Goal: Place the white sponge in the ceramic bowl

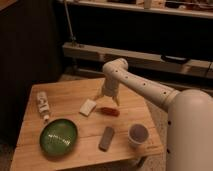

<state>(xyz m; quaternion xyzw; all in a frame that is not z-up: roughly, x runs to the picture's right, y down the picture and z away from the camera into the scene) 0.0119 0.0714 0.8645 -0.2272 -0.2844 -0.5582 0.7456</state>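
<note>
Camera view shows the hand (108,100) hanging open and empty above the middle of the surface (75,90). The white sponge (88,107) lies just beside it, toward the left edge, with its long axis diagonal. The ceramic bowl (59,136) sits near the front-left corner.

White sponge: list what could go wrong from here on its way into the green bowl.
1. The open hand hangs over the table between the white sponge and a reddish object lying right beside it. Closing here could catch the wrong item or nudge both.
2. The sponge lies flat, so the fingers may push it instead of gripping it, possibly sliding it away from the ceramic bowl at front left.
</note>
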